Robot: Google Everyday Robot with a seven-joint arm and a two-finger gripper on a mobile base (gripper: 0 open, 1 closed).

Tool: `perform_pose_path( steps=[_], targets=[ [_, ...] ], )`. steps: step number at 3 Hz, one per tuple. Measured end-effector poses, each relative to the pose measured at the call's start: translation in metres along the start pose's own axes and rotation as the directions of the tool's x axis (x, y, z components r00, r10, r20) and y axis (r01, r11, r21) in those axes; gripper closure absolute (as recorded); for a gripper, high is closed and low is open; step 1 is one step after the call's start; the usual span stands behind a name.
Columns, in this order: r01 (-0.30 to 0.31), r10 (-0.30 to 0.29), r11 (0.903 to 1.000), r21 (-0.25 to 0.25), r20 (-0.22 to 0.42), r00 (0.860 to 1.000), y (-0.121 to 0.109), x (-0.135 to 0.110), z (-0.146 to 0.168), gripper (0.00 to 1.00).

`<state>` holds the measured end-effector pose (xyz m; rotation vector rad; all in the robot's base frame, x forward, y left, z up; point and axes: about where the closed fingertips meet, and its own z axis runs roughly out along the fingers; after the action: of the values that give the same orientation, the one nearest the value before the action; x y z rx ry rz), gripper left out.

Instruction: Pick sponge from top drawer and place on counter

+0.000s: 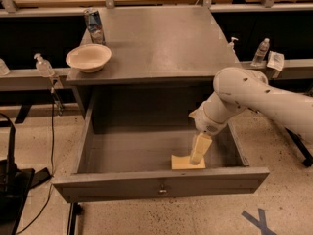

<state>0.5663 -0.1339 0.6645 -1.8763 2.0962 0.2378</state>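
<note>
The top drawer (pixel 161 182) is pulled open below the counter (pixel 156 38). The pale yellow sponge (pixel 182 163) lies flat on the drawer floor, close behind the front panel and right of centre. My gripper (pixel 196 159) points down into the drawer from the white arm on the right. Its tip is at the sponge's right part and covers some of it. I cannot tell whether it touches the sponge.
A cream bowl (pixel 88 58) and a blue can (pixel 94 26) stand on the counter's left side. Bottles (pixel 43 65) (pixel 262 51) stand on the low benches either side. Cables and a black base (pixel 12 185) lie on the floor at the left.
</note>
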Motion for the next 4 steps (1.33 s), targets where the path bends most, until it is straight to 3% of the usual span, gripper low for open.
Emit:
perform_pose_path(
  steps=[1,2,4],
  targets=[
    [0.014,-0.014,0.9998,-0.014,-0.014,1.0,0.011,0.009,0.037,0.26],
    [0.022,-0.023,0.9996,-0.018,-0.02,1.0,0.018,0.01,0.052,0.31],
    [0.024,-0.024,0.9997,-0.012,-0.018,1.0,0.022,0.009,0.057,0.3]
  ],
)
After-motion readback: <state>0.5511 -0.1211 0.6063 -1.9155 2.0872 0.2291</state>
